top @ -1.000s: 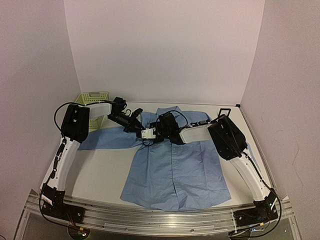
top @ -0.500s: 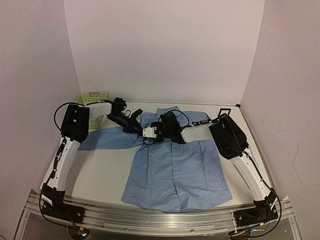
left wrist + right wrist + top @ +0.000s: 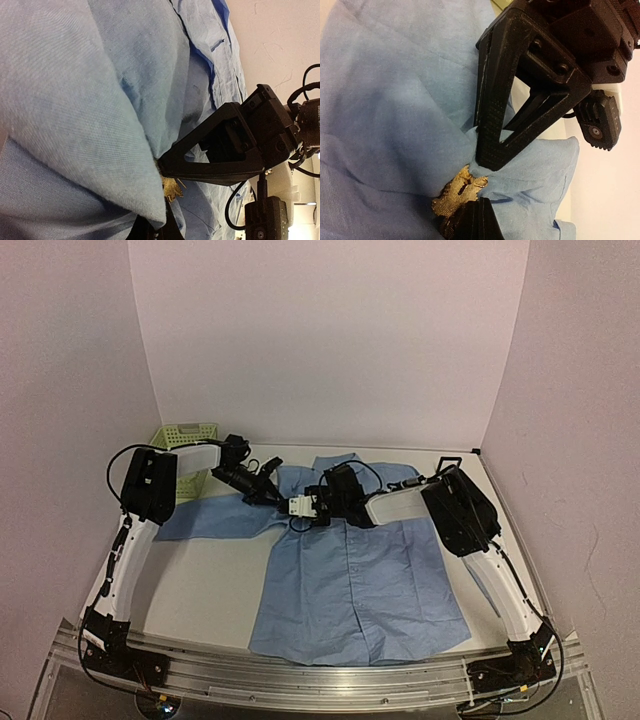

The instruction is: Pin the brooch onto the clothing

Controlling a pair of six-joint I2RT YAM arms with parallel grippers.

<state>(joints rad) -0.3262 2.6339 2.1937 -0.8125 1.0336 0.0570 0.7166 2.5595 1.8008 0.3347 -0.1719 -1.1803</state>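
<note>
Inspecting the top view, we find the shirt point(image 3: 350, 580) laid flat and face up on the table point(image 3: 210, 580), collar to the far side and hem toward the arm bases. One sleeve runs out to the left, toward a pale green basket point(image 3: 185, 432) in the far left corner. Both arms reach inward and meet over the shirt's left shoulder, just left of the collar.

In the right wrist view, the left claw point(image 3: 486, 162) is pressed together on a raised fold of the blue cloth. The brooch point(image 3: 456, 196), a small golden ornament, sits just below that fold, touching the cloth.

The right claw point(image 3: 161, 167) is pinching the brooch, its jaws closed and its tip right against the lifted fold and the left claw's tip. We cannot tell whether the pin has entered the cloth, since the fold hides that spot. The rest of the shirt lies smooth on the table.
</note>
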